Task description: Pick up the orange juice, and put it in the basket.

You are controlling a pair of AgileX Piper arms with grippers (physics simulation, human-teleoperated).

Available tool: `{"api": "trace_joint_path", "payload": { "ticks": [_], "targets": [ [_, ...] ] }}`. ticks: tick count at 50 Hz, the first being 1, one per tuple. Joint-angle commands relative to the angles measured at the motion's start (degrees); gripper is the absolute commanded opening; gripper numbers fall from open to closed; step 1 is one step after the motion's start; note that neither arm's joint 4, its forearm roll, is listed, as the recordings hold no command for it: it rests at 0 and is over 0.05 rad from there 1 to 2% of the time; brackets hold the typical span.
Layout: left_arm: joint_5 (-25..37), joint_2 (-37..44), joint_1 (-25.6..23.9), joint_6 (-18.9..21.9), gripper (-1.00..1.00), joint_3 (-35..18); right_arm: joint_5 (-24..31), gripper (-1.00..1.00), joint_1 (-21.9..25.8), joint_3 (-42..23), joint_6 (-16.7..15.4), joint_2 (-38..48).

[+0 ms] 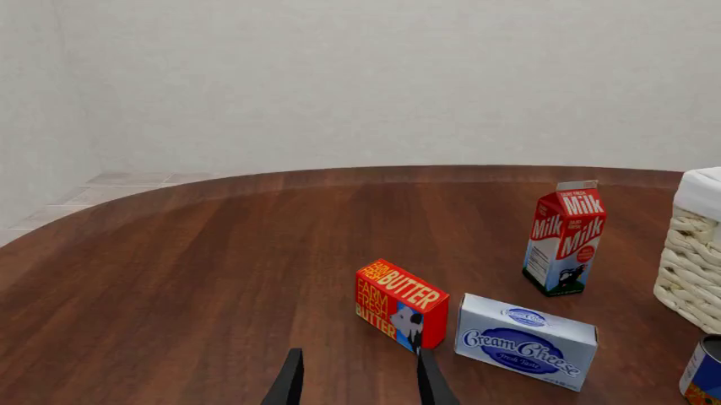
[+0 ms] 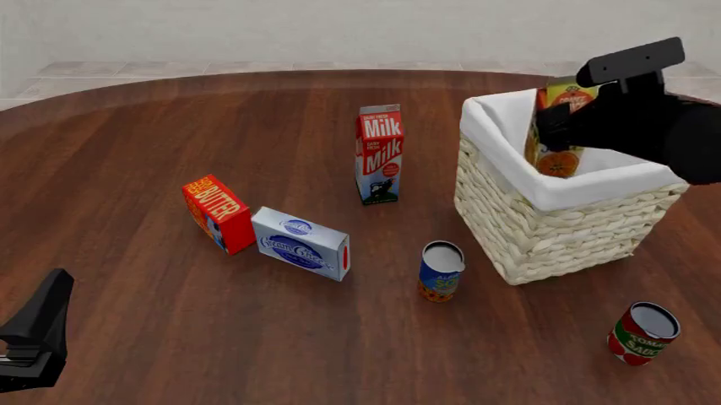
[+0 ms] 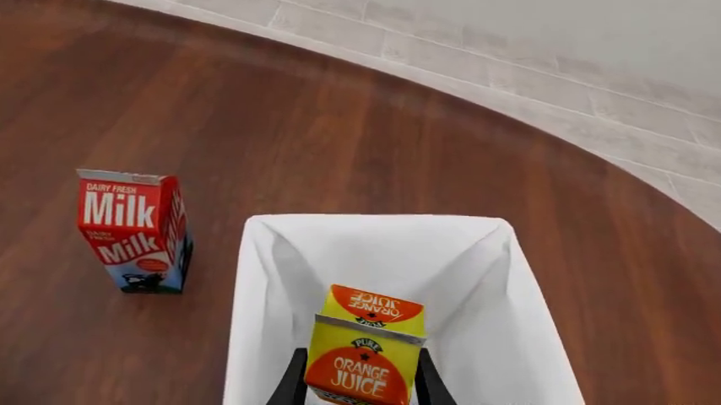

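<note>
The orange juice (image 2: 556, 160) is an orange and yellow gable-top carton. It hangs upright inside the mouth of the basket (image 2: 563, 236), partly below the white cloth rim. My right gripper (image 2: 560, 135) is shut on it from above. In the right wrist view the fingers (image 3: 295, 380) flank the carton (image 3: 372, 316) over the white lining (image 3: 485, 278). My left gripper (image 2: 34, 337) sits low at the near left, open and empty, with both fingers (image 1: 290, 380) showing apart in the left wrist view.
A red-and-white milk carton (image 2: 380, 153) stands left of the basket. A butter box (image 2: 218, 213) and a cream cheese box (image 2: 300, 243) lie at the centre left. A blue can (image 2: 441, 271) stands in front of the basket, and a red can (image 2: 642, 333) at the near right.
</note>
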Motion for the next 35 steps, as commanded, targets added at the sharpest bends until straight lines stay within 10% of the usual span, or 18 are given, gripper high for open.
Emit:
{"api": "trace_joint_path", "payload": {
  "ticks": [1,23,24,35],
  "targets": [
    [0.00,0.00,-0.01,0.00,1.00,0.00,-1.23,-1.00,0.00,0.69,0.59,1.26],
    [0.00,0.00,0.00,0.01,1.00,0.00,-2.22,-1.00,-0.84,1.84,-0.06,2.29],
    [0.00,0.00,-0.02,-0.01,1.00,0.00,-2.21,1.00,-0.74,1.88,-0.05,2.22],
    [0.00,-0.01,0.00,0.00,1.00,0.00,-2.44,1.00,-0.60,2.21,-0.15,2.17]
  ]
}}
